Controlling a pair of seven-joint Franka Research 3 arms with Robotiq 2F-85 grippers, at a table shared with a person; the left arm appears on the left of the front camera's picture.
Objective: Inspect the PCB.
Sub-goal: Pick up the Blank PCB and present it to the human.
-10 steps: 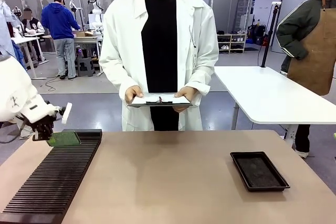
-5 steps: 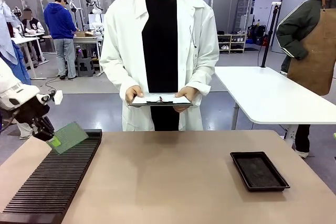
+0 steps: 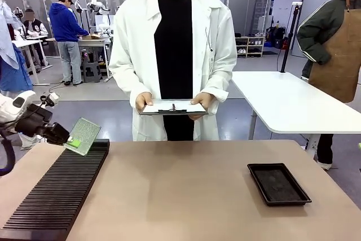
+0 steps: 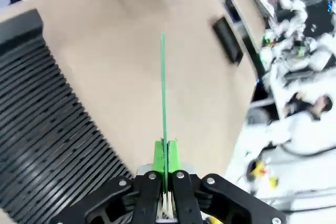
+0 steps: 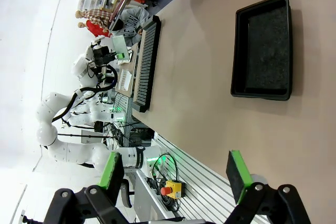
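By the black rack, left gripper pinches the PCB by one edge; right gripper gapes empty.

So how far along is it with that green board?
Done: the PCB is clear of the rack, clamped in the left fingers. In hand: it is held up, tilted, over the rack's far end, before the person with the clipboard. Left: the checking itself, then setting it down, perhaps in the tray.

One PCB, one slotted rack, one black tray, one clipboard (white-papered), one white-coated person
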